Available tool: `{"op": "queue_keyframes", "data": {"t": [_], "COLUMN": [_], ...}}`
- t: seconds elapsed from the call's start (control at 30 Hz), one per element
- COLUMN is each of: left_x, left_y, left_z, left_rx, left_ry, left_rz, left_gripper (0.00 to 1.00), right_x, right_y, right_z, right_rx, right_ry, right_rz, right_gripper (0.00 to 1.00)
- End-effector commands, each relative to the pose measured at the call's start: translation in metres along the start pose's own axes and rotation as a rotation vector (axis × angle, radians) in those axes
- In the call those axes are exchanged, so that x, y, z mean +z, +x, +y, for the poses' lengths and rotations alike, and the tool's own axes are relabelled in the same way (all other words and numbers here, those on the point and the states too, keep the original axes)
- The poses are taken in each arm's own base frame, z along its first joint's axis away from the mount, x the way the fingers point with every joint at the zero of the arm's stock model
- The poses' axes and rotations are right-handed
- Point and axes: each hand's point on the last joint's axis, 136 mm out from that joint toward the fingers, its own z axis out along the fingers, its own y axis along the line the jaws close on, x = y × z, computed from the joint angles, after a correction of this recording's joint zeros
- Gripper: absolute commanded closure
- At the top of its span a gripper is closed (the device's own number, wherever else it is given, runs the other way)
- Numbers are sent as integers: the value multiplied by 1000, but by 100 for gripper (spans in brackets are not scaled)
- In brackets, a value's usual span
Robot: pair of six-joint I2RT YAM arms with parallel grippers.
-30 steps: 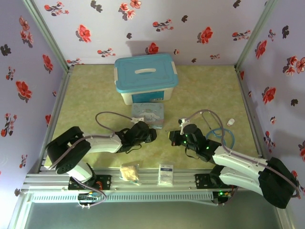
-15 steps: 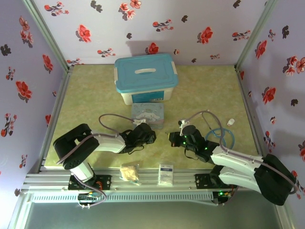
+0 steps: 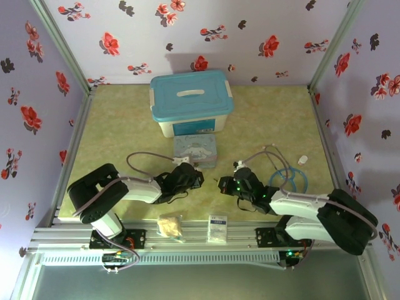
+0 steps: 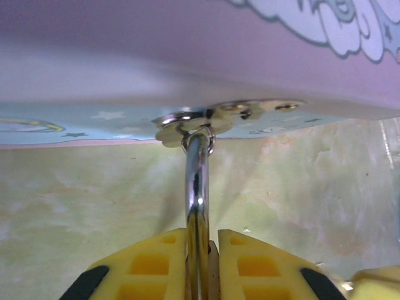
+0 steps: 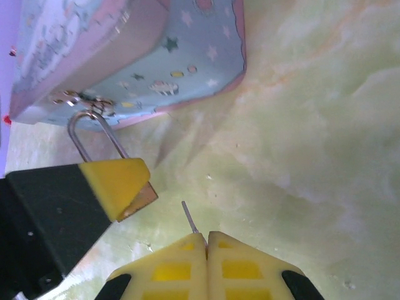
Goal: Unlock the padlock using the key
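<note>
My left gripper [image 4: 201,253] is pinched nearly closed on the padlock [image 4: 197,187], its yellow fingers on either side of the body. The silver shackle runs up through the hasp on the pastel tin [image 4: 187,56]. My right gripper [image 5: 207,247] is fully closed on the key [image 5: 189,219]. The key's thin tip pokes out near the padlock's brass body without touching it.

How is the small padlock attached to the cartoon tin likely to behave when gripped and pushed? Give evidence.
The padlock is probably rigid and heavy for its size: brass body, polished metal shackle. Pushed, it would likely swing rather than slide, because the shackle threads the tin's hasp. The shiny metal may be slippery in the left pincer closed on it.
</note>
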Motion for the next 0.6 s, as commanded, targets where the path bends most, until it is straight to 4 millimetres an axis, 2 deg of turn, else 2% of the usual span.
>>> {"op": "queue_keyframes", "data": {"t": [0.0,0.27,0.57], "left_x": [-9,-19,-23], "left_y": [-14,-25,-30], "left_z": [-21,-33,-33], "left_rx": [-74,-188,-224], "left_ry": [119,227,267], "left_rz": [-52,-97,-128], "left_gripper": [91,91,93], "right_x": [5,19,21], "right_y": [5,12,16], "right_z": [16,30,31], "right_rx": [79,154,162], "right_ry": [-70,-169,-193], "right_rz": [2,14,9], "right_gripper": [100,100,100]}}
